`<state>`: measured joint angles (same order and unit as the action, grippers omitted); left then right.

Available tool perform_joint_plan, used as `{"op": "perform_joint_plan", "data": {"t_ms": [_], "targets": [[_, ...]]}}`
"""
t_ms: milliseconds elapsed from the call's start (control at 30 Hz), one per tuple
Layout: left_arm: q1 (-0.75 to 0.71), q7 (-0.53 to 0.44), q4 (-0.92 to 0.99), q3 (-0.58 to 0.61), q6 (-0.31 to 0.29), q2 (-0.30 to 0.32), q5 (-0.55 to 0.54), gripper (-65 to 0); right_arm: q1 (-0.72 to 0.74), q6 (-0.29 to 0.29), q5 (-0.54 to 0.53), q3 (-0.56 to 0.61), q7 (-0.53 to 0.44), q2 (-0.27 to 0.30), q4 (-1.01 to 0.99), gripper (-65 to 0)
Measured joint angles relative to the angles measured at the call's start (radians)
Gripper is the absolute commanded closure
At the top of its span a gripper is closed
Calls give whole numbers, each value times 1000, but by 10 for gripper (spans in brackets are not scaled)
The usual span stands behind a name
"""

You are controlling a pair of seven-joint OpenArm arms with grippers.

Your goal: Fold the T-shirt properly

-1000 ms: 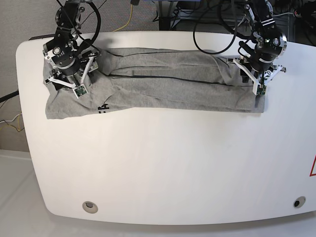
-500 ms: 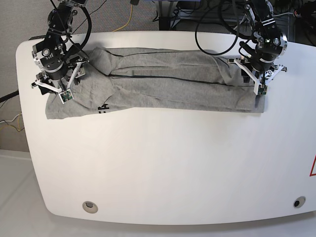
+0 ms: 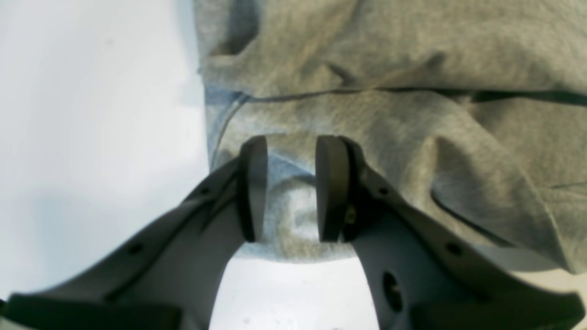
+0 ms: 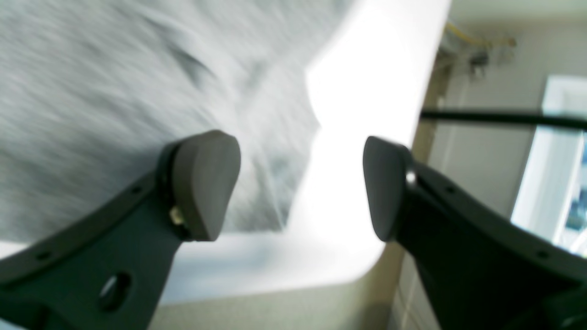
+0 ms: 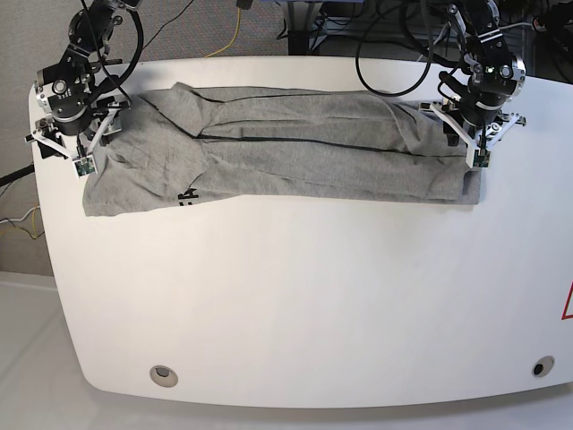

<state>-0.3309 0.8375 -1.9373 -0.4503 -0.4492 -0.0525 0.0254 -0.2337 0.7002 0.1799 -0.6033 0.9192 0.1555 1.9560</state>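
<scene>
- left gripper (image 3: 291,192): pads part shut above the T-shirt's end, nothing between them; grey knit shows below through the gap between the pads, and the rest of the shirt runs away from the gripper in folds and a dark seam line.
- right gripper (image 4: 302,188): jaws spread wide, nothing between them; wrist view is blurred. One pad sits over grey cloth, the other over the bare worktop (image 5: 295,296) edge.
- T-shirt lies as a long, narrow folded band across the far part of the worktop, spanning from one gripper to the other.
- In the base view the right gripper (image 5: 67,148) hangs at the shirt's end, just off the cloth.
</scene>
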Motion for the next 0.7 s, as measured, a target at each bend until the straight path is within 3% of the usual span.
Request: {"op": "perform_joint_plan", "data": {"t_ms": [233,700], "targets": [[1,0,-3,-3,2,28,-3,-158,-8,2,0,-8,-2,39,0,-431],[2,-31,-3,-14,0,42,-3,-158,2,3,-1,2,0,29,0,-431]]}}
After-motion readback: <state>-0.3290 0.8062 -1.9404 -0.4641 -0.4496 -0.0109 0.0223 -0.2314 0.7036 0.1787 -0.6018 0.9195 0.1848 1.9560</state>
